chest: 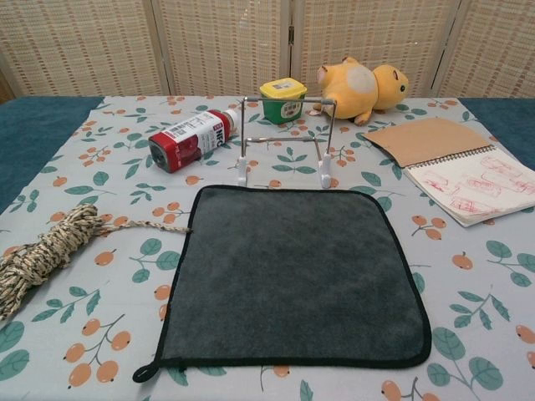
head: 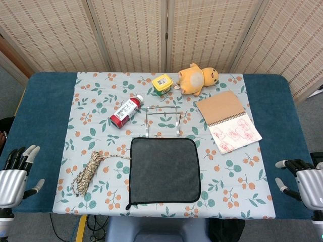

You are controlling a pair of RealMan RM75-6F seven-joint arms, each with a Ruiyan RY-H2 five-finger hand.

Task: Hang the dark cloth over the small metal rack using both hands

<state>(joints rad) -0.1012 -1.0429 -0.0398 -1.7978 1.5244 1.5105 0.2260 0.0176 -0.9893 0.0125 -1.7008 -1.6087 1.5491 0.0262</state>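
Observation:
The dark grey cloth [head: 164, 170] [chest: 288, 274] lies flat and spread out on the patterned tablecloth, near the table's front edge. Just behind it stands the small metal rack [head: 162, 120] [chest: 285, 142], upright and bare. My left hand [head: 14, 174] hovers at the front left corner over the blue table cover, fingers apart and holding nothing. My right hand [head: 304, 180] is at the front right corner, also with fingers spread and empty. Both hands are far from the cloth. The chest view shows neither hand.
A red bottle [head: 126, 111] [chest: 191, 139] lies on its side left of the rack. A coiled rope [head: 90, 171] [chest: 48, 251] sits left of the cloth. An open notebook [head: 228, 121] [chest: 451, 165] lies right. A yellow tub [head: 162, 83] [chest: 282, 98] and plush toy [head: 197, 78] [chest: 361, 87] are behind.

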